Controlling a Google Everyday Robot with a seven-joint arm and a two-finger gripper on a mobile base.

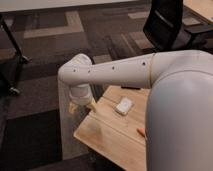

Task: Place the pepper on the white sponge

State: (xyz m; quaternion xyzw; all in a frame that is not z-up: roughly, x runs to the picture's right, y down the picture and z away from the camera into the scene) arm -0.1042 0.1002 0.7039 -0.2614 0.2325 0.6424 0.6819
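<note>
A: Where do we find the hand?

B: We see the hand (83, 105) hanging under the bent end of the robot's smooth white arm (115, 70). It is high above the light wooden counter (106, 136), near the near-left corner.

A: Is it open, and is it holding anything?

B: We cannot tell how far open it is, but it holds nothing.

A: And the slim orange-red pepper?

B: The pepper (141, 132) lies on the counter towards the right, partly hidden behind the arm's wide white body.

A: The sponge?

B: We see the small white rounded-rectangular sponge (124, 106) on the counter near the far edge. It lies apart from the pepper and nearer the hand.
</note>
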